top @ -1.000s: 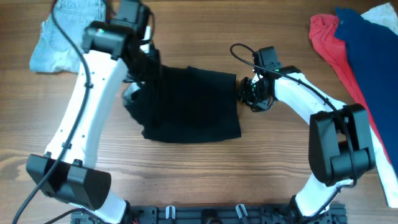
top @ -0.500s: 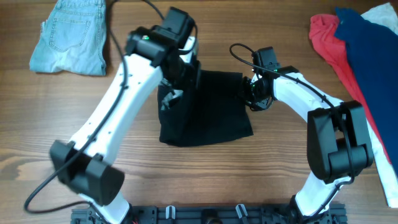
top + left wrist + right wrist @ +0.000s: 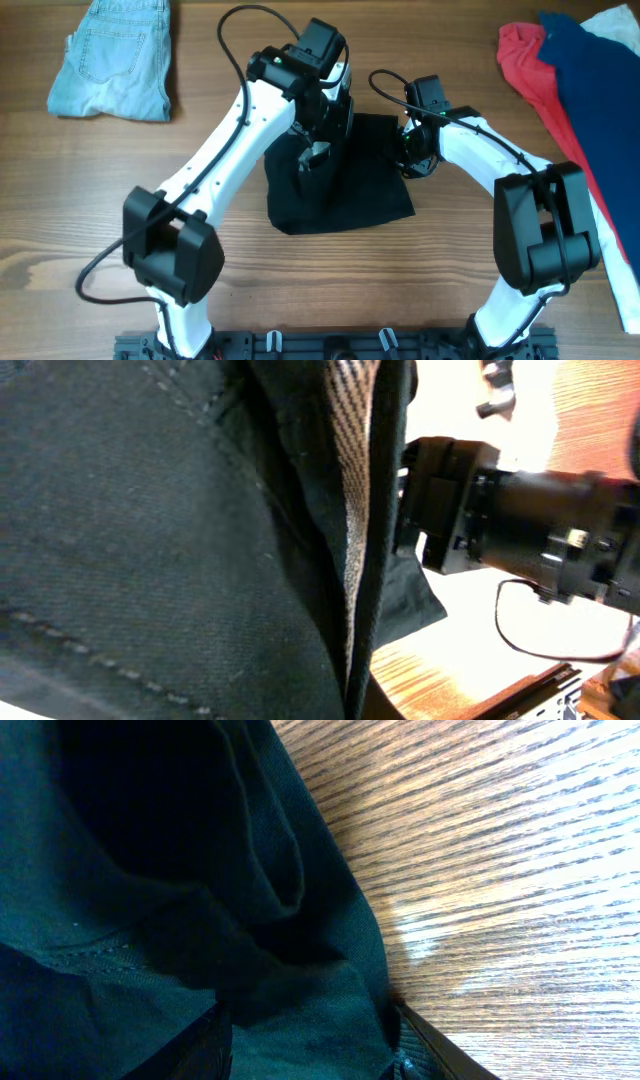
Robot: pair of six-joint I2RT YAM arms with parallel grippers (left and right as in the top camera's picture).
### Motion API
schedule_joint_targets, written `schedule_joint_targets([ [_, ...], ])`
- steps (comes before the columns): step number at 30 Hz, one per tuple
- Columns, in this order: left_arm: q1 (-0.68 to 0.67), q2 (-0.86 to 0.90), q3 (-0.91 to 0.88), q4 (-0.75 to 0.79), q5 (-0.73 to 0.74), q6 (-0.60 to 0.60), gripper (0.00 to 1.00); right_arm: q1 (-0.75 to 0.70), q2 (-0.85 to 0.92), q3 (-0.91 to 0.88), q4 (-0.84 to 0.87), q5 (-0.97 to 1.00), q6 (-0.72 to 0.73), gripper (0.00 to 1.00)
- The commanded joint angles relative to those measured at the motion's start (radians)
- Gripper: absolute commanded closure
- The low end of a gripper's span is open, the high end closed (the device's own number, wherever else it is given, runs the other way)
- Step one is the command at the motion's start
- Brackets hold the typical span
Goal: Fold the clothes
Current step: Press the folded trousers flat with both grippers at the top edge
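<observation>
The black garment (image 3: 350, 195) lies mid-table, partly folded over itself. My left gripper (image 3: 318, 152) is over its upper middle, shut on a lifted fold of it. In the left wrist view black fabric (image 3: 150, 510) with a pale striped lining (image 3: 355, 510) fills the left and middle of the frame and hides the fingers. My right gripper (image 3: 405, 152) is at the garment's upper right edge. In the right wrist view its fingers (image 3: 310, 1050) have black fabric (image 3: 150, 870) between them. The right gripper also shows in the left wrist view (image 3: 450, 500).
Light-blue denim shorts (image 3: 115, 55) lie at the back left. A red garment (image 3: 530, 60) and a navy-blue garment (image 3: 590, 90) lie at the right edge, with a white cloth (image 3: 615, 20) behind them. Cables loop over both arms.
My left gripper has swung from the garment's left side to the right, carrying the left edge over the middle. The whole garment shifted right. The right gripper stayed put.
</observation>
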Motion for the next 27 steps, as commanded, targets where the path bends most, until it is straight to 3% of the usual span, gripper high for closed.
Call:
schedule_joint_targets([
  [1,-0.017,0.029,0.013,0.025,0.084,-0.017,0.92,0.008,0.033,0.002,-0.005,-0.001,-0.014,0.5],
  [7,-0.057,0.042,0.013,0.082,0.132,-0.041,0.87,0.008,0.033,0.002,-0.003,-0.002,-0.014,0.51],
  [8,-0.069,0.051,0.013,0.083,0.131,-0.043,0.76,0.008,0.033,0.002,-0.005,-0.001,-0.014,0.5],
  [14,-0.072,0.077,0.013,0.082,0.132,-0.043,0.53,-0.006,0.017,0.027,-0.085,0.07,-0.01,0.41],
  [23,-0.015,0.061,0.014,0.074,0.122,-0.039,0.49,-0.203,-0.3,0.194,-0.376,0.108,-0.159,0.16],
  [26,0.043,0.061,0.014,0.045,0.0,-0.047,0.48,-0.189,-0.381,0.194,-0.373,-0.057,-0.255,0.17],
  [27,0.068,0.061,0.014,0.034,-0.058,-0.068,0.47,-0.173,-0.384,0.193,-0.37,-0.098,-0.275,0.24],
])
